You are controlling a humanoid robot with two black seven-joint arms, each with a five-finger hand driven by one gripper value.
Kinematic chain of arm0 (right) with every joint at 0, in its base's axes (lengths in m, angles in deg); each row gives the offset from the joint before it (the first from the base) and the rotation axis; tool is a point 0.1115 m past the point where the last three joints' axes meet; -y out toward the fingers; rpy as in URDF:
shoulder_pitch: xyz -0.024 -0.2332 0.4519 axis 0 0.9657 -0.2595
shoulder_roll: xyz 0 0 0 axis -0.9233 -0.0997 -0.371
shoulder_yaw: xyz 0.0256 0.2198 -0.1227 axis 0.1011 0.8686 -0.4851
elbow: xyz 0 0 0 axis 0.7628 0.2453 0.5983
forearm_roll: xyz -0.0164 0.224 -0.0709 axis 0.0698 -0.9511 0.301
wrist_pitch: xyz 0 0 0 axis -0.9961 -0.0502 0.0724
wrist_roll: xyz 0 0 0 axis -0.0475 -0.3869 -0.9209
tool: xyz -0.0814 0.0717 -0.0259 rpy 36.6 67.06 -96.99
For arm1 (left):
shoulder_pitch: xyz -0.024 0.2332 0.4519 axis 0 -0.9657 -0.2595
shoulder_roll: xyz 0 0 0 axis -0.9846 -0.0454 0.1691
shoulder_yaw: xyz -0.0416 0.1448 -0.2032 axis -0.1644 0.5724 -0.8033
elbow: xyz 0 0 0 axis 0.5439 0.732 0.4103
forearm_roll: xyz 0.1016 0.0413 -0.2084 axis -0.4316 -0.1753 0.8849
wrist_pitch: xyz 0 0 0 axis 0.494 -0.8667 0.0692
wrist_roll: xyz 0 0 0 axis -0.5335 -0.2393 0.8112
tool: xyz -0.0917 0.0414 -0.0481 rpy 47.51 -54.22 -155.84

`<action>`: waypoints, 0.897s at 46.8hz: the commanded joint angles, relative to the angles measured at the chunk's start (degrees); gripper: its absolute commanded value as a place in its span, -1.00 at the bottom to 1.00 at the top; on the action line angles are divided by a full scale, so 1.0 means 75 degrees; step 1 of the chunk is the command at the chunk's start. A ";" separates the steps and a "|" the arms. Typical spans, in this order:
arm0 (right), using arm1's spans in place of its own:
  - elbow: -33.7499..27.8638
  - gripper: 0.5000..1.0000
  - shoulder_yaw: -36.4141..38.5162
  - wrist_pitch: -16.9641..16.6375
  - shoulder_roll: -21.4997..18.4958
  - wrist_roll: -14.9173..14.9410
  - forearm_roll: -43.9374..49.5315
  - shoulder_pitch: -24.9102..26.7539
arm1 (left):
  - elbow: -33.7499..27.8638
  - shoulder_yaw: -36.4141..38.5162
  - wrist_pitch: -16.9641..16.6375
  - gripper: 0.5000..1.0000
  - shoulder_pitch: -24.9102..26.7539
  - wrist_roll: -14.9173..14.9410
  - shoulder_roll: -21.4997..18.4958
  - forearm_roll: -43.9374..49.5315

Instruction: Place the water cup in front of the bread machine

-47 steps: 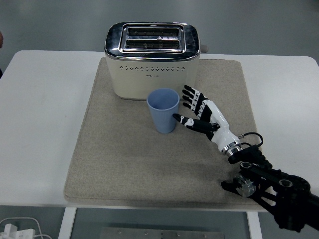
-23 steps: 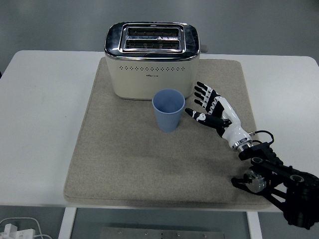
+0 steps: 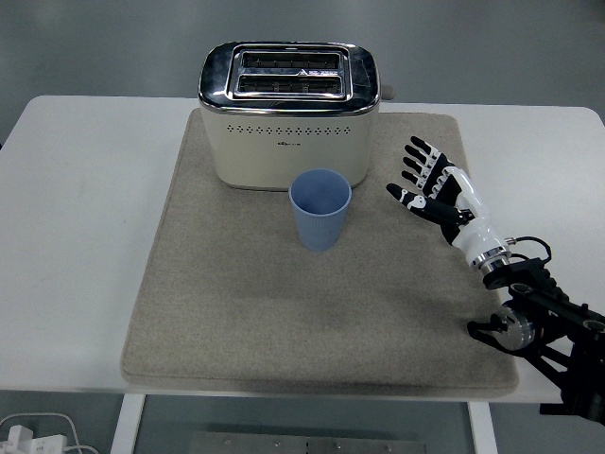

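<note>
A pale blue plastic cup [image 3: 320,209] stands upright on the beige felt mat [image 3: 236,303], just on the near side of the cream toaster with a chrome top [image 3: 287,112], at its right half. To the right of the cup, apart from it, the robot's right hand [image 3: 436,187] hovers with fingers spread, holding nothing.

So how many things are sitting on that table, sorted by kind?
Toaster: 1
Blue cup: 1
Beige mat: 1
Total: 3, not counting the robot's right hand, open beside the cup.
</note>
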 commanded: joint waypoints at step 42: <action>-0.0223 0.72 0.0788 -0.0627 0.0834 -0.1725 -0.3436 -0.0984 | 0.0027 -0.0001 0.0000 1.00 0.0000 -0.0001 0.0000 0.0000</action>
